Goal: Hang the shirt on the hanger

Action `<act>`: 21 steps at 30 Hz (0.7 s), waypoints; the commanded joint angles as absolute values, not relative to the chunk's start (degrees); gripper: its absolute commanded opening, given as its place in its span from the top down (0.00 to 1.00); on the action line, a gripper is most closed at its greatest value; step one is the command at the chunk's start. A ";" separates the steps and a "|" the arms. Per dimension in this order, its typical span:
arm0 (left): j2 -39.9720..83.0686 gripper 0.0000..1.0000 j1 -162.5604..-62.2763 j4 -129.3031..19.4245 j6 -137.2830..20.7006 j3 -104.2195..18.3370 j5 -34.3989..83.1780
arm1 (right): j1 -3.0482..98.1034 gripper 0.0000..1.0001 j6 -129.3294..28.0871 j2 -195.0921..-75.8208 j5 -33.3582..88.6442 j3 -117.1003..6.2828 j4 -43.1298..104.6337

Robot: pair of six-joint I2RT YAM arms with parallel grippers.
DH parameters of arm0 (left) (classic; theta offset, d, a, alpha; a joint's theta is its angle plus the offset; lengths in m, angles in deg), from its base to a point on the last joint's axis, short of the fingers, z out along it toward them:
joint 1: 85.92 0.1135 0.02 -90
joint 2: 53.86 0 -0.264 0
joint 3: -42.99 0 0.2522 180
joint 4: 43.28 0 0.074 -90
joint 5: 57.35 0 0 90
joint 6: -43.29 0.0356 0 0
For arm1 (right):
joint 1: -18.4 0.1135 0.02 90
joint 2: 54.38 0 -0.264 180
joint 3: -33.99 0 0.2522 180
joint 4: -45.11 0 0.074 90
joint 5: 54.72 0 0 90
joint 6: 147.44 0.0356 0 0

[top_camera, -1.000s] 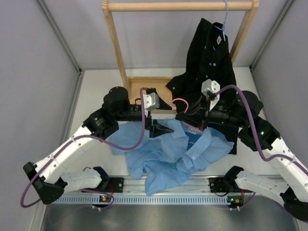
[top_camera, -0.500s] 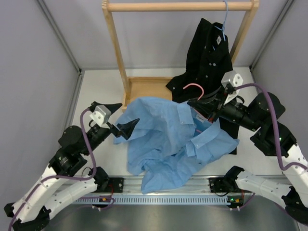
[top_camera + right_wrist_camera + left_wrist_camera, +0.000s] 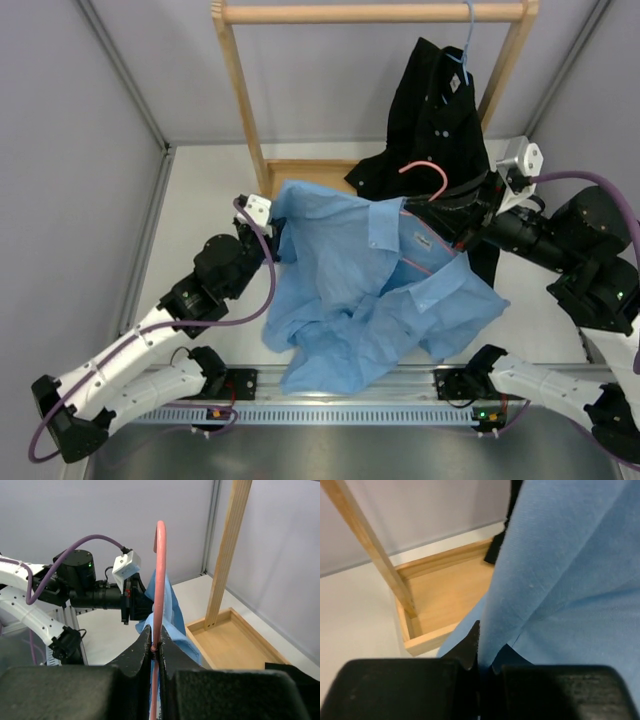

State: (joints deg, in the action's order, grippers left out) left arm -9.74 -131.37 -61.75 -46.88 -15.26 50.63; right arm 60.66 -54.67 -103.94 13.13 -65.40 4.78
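Note:
The light blue shirt [image 3: 360,290] hangs spread out between my two grippers, with its lower part bunched on the table near the front. The pink hanger [image 3: 426,171] has its hook poking up by the collar, and one pink arm runs inside the neck opening. In the right wrist view my right gripper [image 3: 156,647] is shut on the hanger [image 3: 160,570] just below its hook, with the shirt [image 3: 172,615] behind it. My left gripper [image 3: 277,236] is shut on the shirt's upper left edge. In the left wrist view the shirt's cloth [image 3: 560,580] is pinched in that gripper [image 3: 485,656].
A black shirt [image 3: 440,110] hangs from a pale blue hanger [image 3: 467,40] on the wooden rack [image 3: 370,12] at the back right. The rack's wooden base tray [image 3: 310,178] lies just behind the blue shirt. Grey walls close in both sides.
My left arm swung out to the left, then came back and shut on the shirt's upper left edge. The right gripper carried the hanger and collar up and to the right.

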 commanded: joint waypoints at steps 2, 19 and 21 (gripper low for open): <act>-6.58 1.00 -131.10 -52.65 -51.54 -17.70 68.30 | 61.20 1.00 -55.41 -102.63 17.43 -67.76 5.86; -4.29 0.99 -129.25 -56.78 -59.46 -20.87 67.81 | 61.20 1.00 -56.21 -101.66 25.78 -65.64 6.47; -4.64 0.85 -129.25 -59.56 -59.80 -22.53 67.11 | 61.20 1.00 -56.29 -101.57 26.49 -65.03 6.74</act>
